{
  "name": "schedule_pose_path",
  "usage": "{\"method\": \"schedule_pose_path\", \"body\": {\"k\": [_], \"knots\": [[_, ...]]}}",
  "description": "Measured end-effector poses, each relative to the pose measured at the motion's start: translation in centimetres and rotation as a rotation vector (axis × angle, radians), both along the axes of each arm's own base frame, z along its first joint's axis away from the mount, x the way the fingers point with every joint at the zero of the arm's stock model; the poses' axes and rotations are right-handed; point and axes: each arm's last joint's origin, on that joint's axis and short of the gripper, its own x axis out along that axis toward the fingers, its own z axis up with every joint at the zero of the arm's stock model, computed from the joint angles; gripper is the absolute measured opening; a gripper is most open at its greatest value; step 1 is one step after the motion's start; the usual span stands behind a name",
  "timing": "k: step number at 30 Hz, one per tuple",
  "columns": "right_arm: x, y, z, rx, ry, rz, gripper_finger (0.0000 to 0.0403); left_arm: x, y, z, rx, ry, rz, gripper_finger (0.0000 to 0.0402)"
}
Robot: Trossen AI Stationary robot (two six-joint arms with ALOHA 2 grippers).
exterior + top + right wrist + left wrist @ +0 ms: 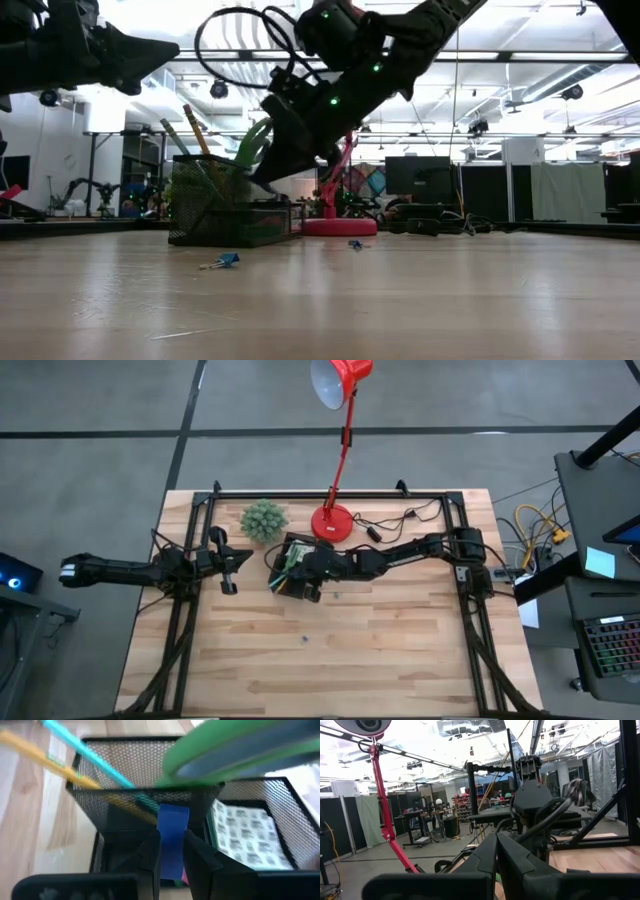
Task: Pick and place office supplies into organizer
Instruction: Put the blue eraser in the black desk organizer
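The black mesh organizer (290, 568) (135, 765) stands at the table's middle, in front of the lamp. A yellow pencil (45, 757), a teal pen (90, 757) and green-handled scissors (240, 745) stand leaning in its tall compartment. A white dotted pad (247, 837) lies in a lower one. My right gripper (171, 837) (265, 175) slants down over the organizer, shut on a flat blue piece (173, 825). My left gripper (230, 572) (497, 850) waits shut above the table's left part, touching nothing. My right gripper pinches the flat blue piece between its two fingers, one finger (152, 850) on each side edge. The fingers slant down from the table's right side. The piece's upper end (173, 812) sticks out past the fingertips, over the organizer's low compartment; its lower end shows in the gap between the fingers.
A red desk lamp stands on its round base (332, 522) behind the organizer, with a small green spiky plant (264, 520) to its left. Two small blue clips (222, 262) (355, 243) lie on the table near the organizer. A black cable (400, 518) runs along the far edge.
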Motion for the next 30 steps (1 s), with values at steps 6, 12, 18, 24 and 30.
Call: {"method": "schedule_pose_path", "body": {"k": [6, 12, 18, 24, 30], "knots": [[0.37, 0.0, -0.74, 0.026, -0.018, -0.02, 0.0058, 0.0, 0.0, 0.0, 0.0, 0.0, 0.0, 0.0], [0.35, -0.07, -0.92, 0.026, -0.008, -0.021, 0.0059, -0.01, 0.0, 0.01, 0.0, -0.001, 0.0, 0.0], [0.35, -0.1, -0.92, 0.029, -0.01, -0.025, 0.0059, 0.0, 0.0, 0.0, 0.0, 0.0, 0.0, 0.0], [0.35, -0.09, -0.91, 0.04, -0.013, -0.033, 0.0079, 0.0, 0.0, 0.0, 0.0, 0.0, 0.0, 0.0], [0.35, -0.11, -0.92, 0.051, -0.016, -0.044, 0.0115, 0.0, 0.0, 0.0, 0.0, 0.0, 0.0, 0.0]]}}
